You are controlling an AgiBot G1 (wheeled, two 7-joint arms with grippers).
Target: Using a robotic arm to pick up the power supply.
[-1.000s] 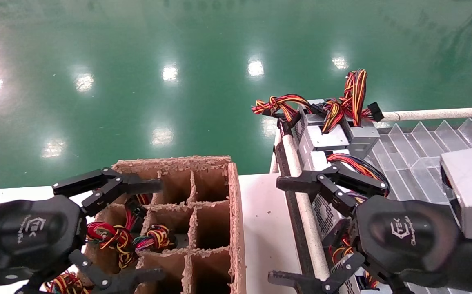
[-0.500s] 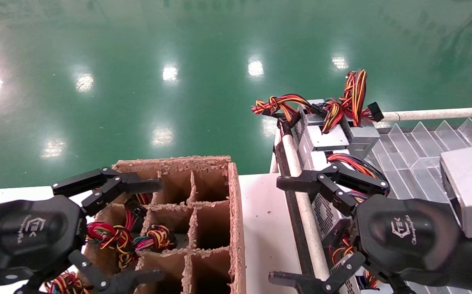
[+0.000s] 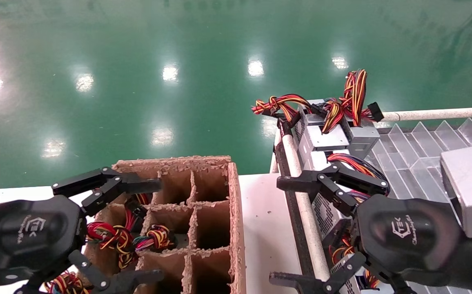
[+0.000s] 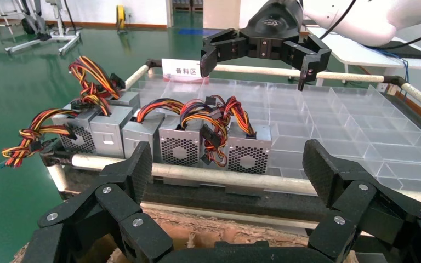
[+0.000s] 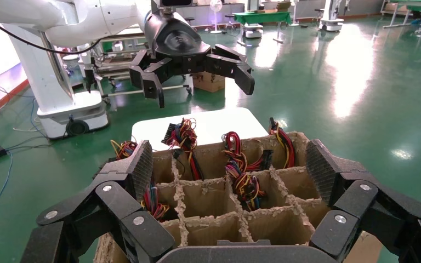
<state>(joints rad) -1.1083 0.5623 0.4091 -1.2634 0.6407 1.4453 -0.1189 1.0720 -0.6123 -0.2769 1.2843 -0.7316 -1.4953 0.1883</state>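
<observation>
Likely, the wide-open, empty right gripper [image 3: 287,232], over the near supply [image 3: 325,212], snags its wires [image 3: 356,165].

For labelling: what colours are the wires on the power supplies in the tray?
Red, yellow, orange and black on the power supplies; clearest in the left wrist view.

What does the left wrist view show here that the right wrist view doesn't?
Only the left wrist view: the row of power supplies on the clear divided tray, with the right claw open above it. Only the right wrist view: the cardboard divider box with wire bundles in its cells, the left claw open above. Both: green floor.
</observation>
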